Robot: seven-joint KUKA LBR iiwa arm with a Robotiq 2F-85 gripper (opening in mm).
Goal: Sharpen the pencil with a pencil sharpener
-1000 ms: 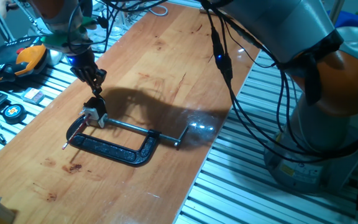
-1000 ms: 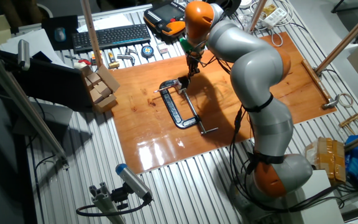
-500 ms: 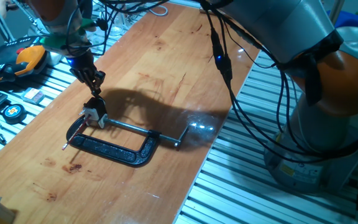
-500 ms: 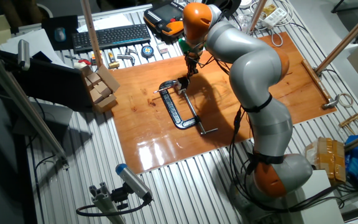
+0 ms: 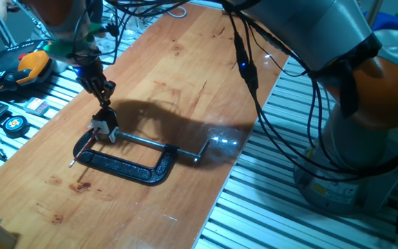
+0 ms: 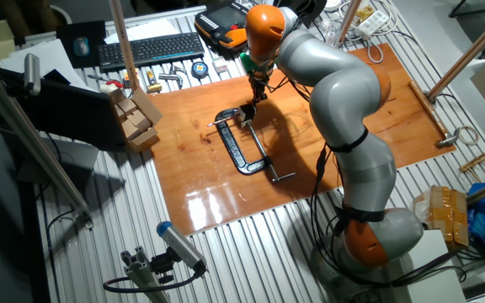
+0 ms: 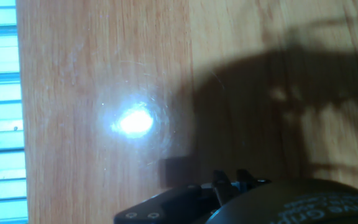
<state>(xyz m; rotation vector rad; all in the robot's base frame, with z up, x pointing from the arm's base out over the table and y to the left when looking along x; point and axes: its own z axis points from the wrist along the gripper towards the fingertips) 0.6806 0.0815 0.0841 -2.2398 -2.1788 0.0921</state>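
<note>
One end effector (image 5: 104, 104) just above the pencil sharpener (image 5: 103, 128), its fingers nearly closed

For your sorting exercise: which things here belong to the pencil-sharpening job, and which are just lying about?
Belong to the job:
sharpener, held in the clamp
pencil, sticking out of the sharpener
claw, just above the sharpener

Lying about:
keyboard
tape measure
wooden blocks
orange-black handset
</note>
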